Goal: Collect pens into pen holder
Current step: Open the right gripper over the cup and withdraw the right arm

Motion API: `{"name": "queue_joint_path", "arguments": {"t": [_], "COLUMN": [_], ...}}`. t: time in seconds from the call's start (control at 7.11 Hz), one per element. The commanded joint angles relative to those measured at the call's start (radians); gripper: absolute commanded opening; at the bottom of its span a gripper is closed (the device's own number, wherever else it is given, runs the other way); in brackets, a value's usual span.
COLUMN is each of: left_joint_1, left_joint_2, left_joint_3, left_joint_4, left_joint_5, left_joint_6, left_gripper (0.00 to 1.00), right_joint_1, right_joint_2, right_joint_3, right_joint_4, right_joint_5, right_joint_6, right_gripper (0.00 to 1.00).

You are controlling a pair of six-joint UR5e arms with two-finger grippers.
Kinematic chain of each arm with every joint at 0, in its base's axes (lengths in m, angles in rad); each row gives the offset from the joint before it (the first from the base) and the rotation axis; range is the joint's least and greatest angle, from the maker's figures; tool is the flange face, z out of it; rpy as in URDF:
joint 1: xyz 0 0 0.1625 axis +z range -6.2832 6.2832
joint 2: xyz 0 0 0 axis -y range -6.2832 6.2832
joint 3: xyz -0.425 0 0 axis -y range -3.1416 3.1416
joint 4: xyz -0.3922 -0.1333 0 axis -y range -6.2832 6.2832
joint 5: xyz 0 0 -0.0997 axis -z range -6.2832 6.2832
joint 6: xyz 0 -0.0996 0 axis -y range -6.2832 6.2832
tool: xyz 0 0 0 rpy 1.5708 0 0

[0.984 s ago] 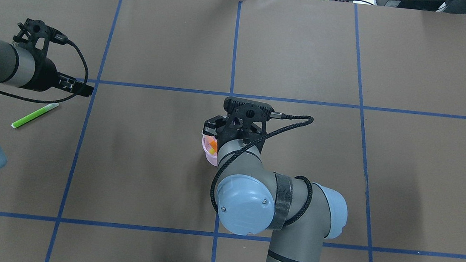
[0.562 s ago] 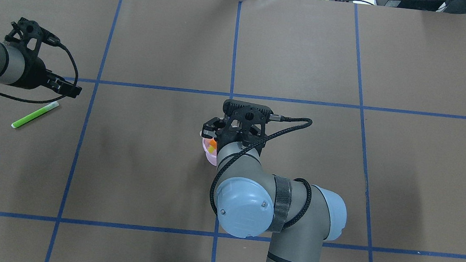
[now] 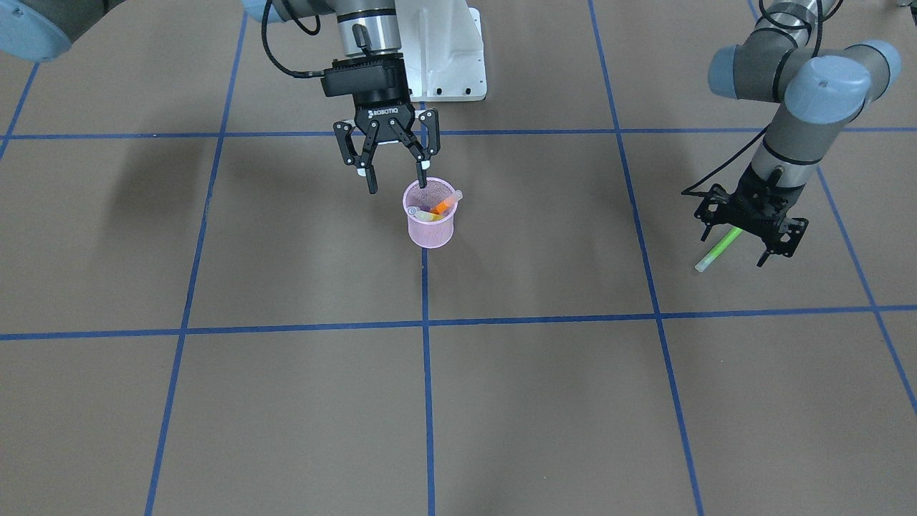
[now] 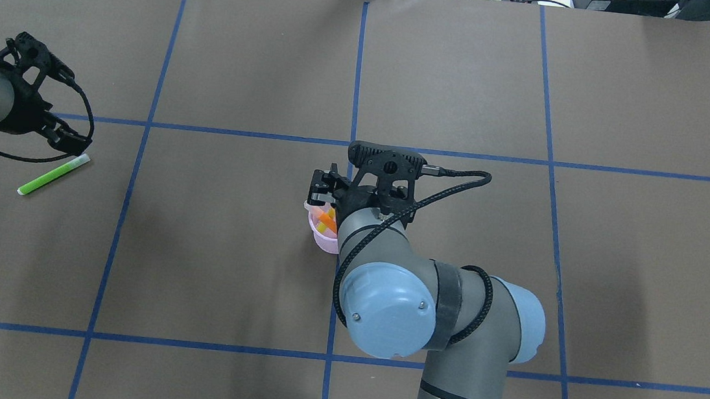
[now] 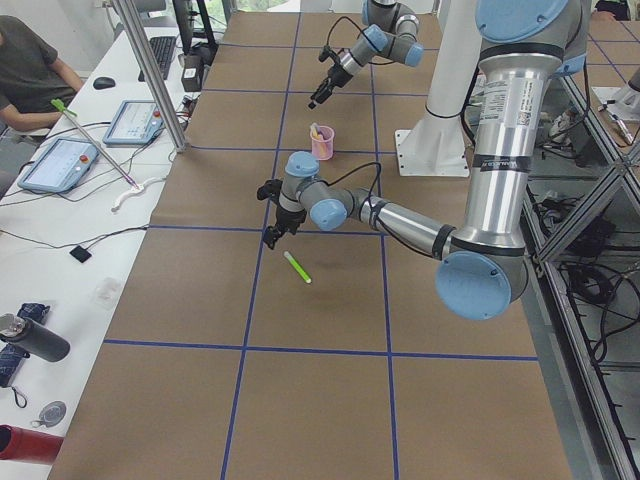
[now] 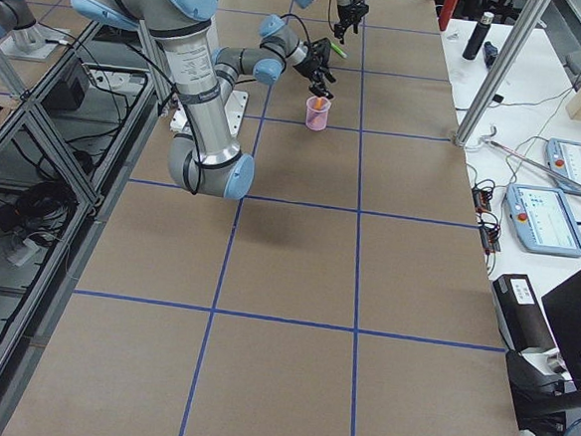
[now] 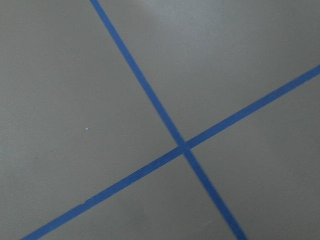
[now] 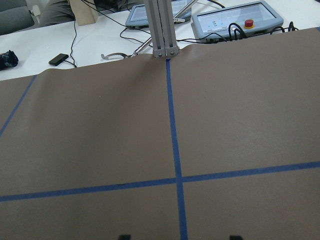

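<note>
- Front-facing: shows the right gripper (image 3: 397,185) empty with jaws spread wide, one fingertip at the rim of the pen holder (image 3: 430,228). Finds an orange pen (image 3: 445,203) leaning inside the mesh and a second, pale-capped one beside it, colour hard to tell. Puts the green pen (image 3: 718,249) flat on the table (image 3: 501,401) beneath the left gripper (image 3: 745,229); those jaws are wide apart.
- Overhead: places the green pen (image 4: 52,175) well apart from the holder, the left gripper just beside its pale cap. Differs from a second ago in the left arm, drawn back toward the table's edge onto that cap, and in the right wrist, nudged aside.
- Left side: confirms the pen lying loose near the near arm's tip.
- Right side: adds nothing beyond orange in the pink cup.
- Left wrist: gives only crossing blue tape lines (image 7: 182,146); no pen.
- Right wrist: looks past the holder to bare table.
- Judged step: pick-up of the last pen. Calls for squaring jaws across the shaft, dropping, closing, then carrying over once the right gripper clears.
</note>
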Motion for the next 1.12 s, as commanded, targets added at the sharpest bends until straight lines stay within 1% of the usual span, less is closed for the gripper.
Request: {"name": "queue_joint_path", "arguments": {"t": [0.0, 0.14, 0.28, 0.42, 0.56, 0.7, 0.84, 0.98], "left_joint_1": [-0.025, -0.023, -0.023, -0.020, -0.020, -0.020, -0.020, -0.020], "left_joint_2": [-0.025, -0.073, -0.104, -0.120, -0.118, -0.117, -0.111, -0.105], "left_joint_3": [0.066, 0.144, 0.200, 0.211, 0.208, 0.205, 0.203, 0.205], "left_joint_4": [0.083, 0.084, 0.085, 0.086, 0.086, 0.086, 0.086, 0.085], "left_joint_5": [-0.101, -0.148, -0.207, -0.207, -0.209, -0.210, -0.224, -0.224], "left_joint_6": [0.199, 0.204, 0.206, 0.206, 0.206, 0.206, 0.206, 0.206], "left_gripper": [0.98, 0.96, 0.92, 0.87, 0.68, 0.51, 0.42, 0.42], "right_joint_1": [0.152, 0.202, 0.239, 0.293, 0.324, 0.324, 0.324, 0.329], "right_joint_2": [-0.105, -0.143, -0.186, -0.229, -0.251, -0.251, -0.250, -0.250], "right_joint_3": [0.085, 0.105, 0.132, 0.161, 0.166, 0.163, 0.165, 0.168], "right_joint_4": [0.000, -0.001, -0.001, -0.006, -0.006, -0.007, -0.009, -0.010], "right_joint_5": [0.270, 0.350, 0.390, 0.460, 0.506, 0.507, 0.505, 0.505], "right_joint_6": [-0.020, -0.032, -0.064, -0.114, -0.137, -0.139, -0.139, -0.139], "right_gripper": [0.78, 0.99, 0.99, 0.99, 0.99, 0.99, 0.99, 0.99]}}
